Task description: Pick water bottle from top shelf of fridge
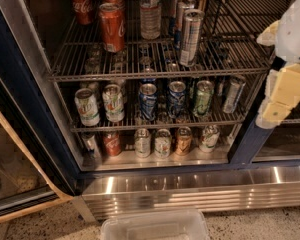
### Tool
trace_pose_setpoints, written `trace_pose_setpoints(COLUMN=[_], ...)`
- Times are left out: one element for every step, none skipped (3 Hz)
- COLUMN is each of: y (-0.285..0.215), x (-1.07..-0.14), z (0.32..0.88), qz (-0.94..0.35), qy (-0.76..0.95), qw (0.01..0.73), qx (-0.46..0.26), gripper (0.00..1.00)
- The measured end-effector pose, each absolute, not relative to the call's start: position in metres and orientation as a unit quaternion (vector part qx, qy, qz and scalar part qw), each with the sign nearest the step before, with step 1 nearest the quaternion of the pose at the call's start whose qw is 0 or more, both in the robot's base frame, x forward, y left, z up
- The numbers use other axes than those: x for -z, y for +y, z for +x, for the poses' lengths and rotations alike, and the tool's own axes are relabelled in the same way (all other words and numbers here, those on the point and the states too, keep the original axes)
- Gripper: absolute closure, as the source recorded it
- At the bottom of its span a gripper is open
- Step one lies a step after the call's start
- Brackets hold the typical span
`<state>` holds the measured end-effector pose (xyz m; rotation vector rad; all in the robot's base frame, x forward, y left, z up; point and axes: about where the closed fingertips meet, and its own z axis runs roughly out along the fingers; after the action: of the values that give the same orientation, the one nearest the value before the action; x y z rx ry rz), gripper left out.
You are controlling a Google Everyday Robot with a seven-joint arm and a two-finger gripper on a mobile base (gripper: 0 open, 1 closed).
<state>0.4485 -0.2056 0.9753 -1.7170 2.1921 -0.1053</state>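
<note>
The fridge [190,189] stands open in front of me, with a steel base and dark blue edging. Its top shelf [155,69] is a silver wire rack. The water bottle [150,14] stands upright near the middle of that rack; it is clear and ribbed with a reddish label band, and its cap is cut off by the frame's top edge. Red cola cans [112,26] stand to its left and slim silver cans [191,36] to its right. My gripper [279,96], cream-coloured, hangs at the far right, outside the rack, lower than the bottle and well to its right.
A lower wire rack and the fridge floor hold rows of cans [147,101]. A blue divider post [250,139] separates this bay from a right bay with bare racks [250,14]. The open door [15,184] stands at the left. A clear plastic bin [152,226] sits on the floor below.
</note>
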Motion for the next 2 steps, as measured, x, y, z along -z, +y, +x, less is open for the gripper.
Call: trace_pose_setpoints(y=[-0.1765,-0.1765], x=[-0.9742,-0.9742], z=[0.4662,0.4662], qz=[-0.627,-0.627], qy=[0.749,0.749], qw=[0.212,0.212], qx=[0.020,0.020], gripper=[0.00,0.00])
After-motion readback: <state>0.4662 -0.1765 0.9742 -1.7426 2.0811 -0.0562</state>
